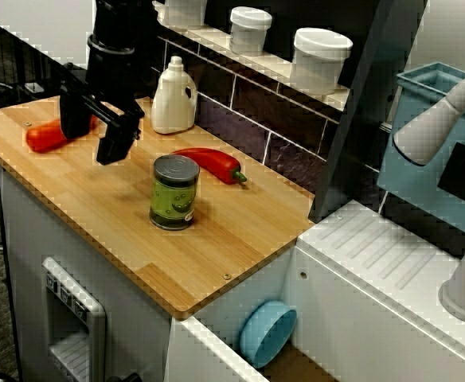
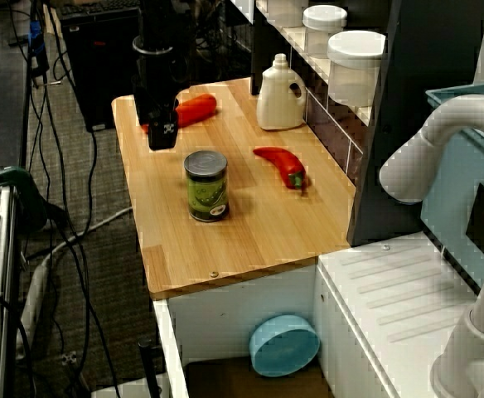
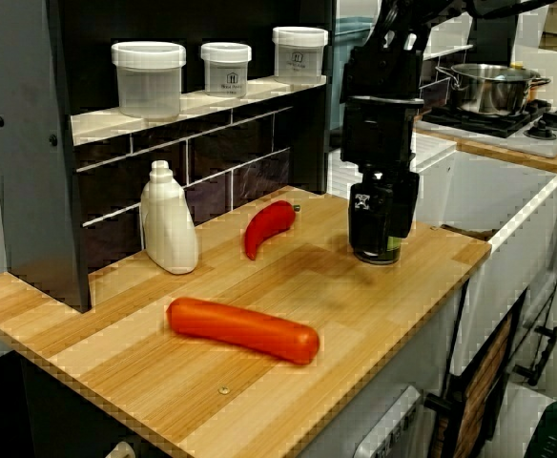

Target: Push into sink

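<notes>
Sink (image 1: 296, 350) well apart from open pincer (image 1: 89, 131), empty

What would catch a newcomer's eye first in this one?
Likely the black gripper hanging above the wooden counter, between the orange sausage and the green can. Next, the green can standing mid-counter with the red pepper behind it, and the blue bowl tipped in the sink.

The robot arm (image 1: 121, 40) is glossy black, a ribbed cylindrical wrist above a black two-fingered pincer (image 1: 89, 135) bearing a small white marking (image 3: 361, 199).
</notes>
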Robot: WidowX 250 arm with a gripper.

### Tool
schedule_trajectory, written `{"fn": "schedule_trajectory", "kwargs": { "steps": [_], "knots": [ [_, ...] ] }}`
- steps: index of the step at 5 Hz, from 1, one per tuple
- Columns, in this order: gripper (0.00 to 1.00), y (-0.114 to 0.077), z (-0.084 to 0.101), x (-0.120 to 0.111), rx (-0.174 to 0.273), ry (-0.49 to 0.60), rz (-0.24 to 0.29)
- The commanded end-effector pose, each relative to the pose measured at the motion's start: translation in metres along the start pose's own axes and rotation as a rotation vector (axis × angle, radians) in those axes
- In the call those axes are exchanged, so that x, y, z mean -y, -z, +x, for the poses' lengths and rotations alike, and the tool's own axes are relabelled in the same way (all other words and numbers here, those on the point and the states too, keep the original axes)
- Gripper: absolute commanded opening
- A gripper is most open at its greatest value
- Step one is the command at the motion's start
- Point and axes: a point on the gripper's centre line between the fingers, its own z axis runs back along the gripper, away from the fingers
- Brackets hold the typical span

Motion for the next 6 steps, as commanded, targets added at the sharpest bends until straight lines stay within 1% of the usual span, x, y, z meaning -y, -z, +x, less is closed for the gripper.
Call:
{"fn": "schedule_trajectory", "kwargs": {
  "steps": [1,2,3,4,5,6],
  "knots": [
    [1.0,-0.009,0.024,-0.007,0.059,-0.04,0.005],
    [1.0,-0.004,0.028,0.003,0.054,-0.047,0.018],
    [1.0,0.001,0.034,0.022,0.046,-0.048,0.031],
    [1.0,0.003,0.034,0.049,0.024,-0.037,0.02],
    [1.0,0.008,0.031,0.087,-0.039,-0.047,0.031],
    [1.0,-0.001,0.025,0.116,-0.087,-0.02,-0.01]
  ]
}}
